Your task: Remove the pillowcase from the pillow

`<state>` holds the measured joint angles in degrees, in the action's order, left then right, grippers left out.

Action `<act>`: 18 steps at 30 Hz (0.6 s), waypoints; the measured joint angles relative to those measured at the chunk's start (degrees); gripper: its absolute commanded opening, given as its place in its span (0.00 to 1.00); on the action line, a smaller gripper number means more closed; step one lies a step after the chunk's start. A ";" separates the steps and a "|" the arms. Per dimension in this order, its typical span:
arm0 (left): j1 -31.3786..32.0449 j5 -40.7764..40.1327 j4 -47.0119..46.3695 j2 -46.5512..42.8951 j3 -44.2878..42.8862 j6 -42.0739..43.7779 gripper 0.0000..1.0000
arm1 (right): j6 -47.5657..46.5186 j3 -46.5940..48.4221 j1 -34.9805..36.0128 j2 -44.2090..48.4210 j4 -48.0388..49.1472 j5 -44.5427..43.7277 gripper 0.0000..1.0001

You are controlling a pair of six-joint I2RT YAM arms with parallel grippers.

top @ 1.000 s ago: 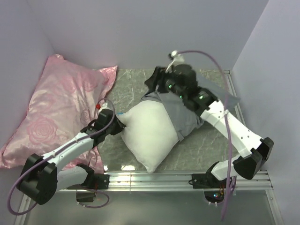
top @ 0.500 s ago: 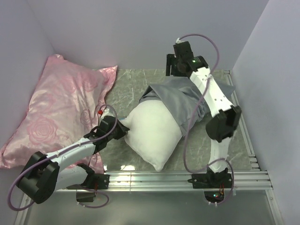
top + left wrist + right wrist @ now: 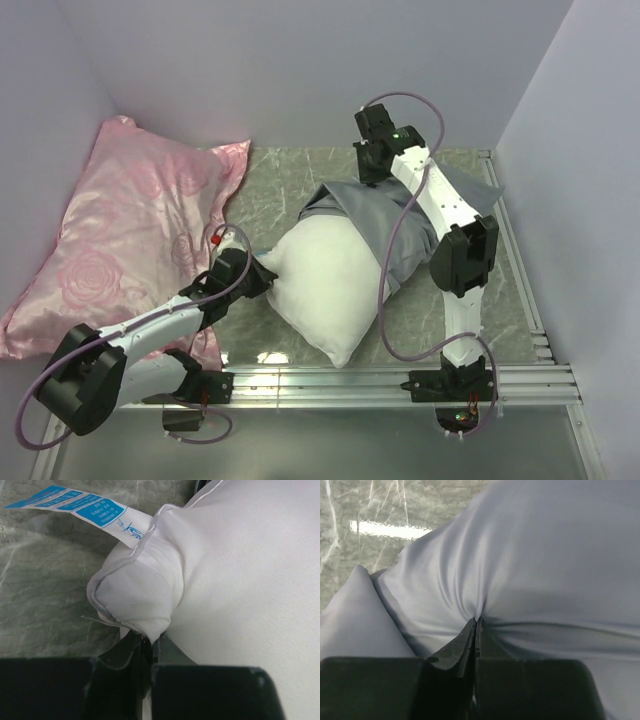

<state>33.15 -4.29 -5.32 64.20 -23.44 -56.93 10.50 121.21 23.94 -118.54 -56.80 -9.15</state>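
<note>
While the left gripper (image 3: 150,641) pinches the tagged corner of the white pillow (image 3: 325,285), the right gripper (image 3: 476,622) clenches a fold of the grey pillowcase (image 3: 385,215), which seems to cover only that pillow's far end.

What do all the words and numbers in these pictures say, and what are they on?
On the tag sewn to the corner of the pillow: white print in blue boxes and a blue squiggly logo, all too small and blurred to read.
On the pillowcase and the pink pillow: no writing visible.
</note>
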 measured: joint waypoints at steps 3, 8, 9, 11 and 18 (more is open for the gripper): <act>0.07 0.04 0.24 -0.74 -0.02 0.26 0.00 | 1.18 1.42 -0.66 0.13 -0.94 -0.46 0.00; 0.39 0.15 0.35 -2.36 -0.09 0.26 0.00 | 4.83 5.84 -4.92 0.31 -3.45 -1.05 0.00; 0.46 0.13 0.50 -2.60 -0.09 0.24 0.00 | 5.70 7.08 -6.47 0.46 -3.87 -1.16 0.00; 0.59 0.09 0.61 -2.99 -0.13 0.22 0.00 | 7.56 9.66 -9.66 0.85 -4.50 -1.11 0.00; 0.52 0.04 1.11 -3.63 -3.19 0.17 0.00 | 13.25 16.09 -19.04 5.42 -9.81 -0.48 0.00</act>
<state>33.67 -4.25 -4.21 60.58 -26.63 -56.75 23.75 137.29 4.91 -113.12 -66.61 -9.63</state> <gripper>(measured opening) 0.079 0.007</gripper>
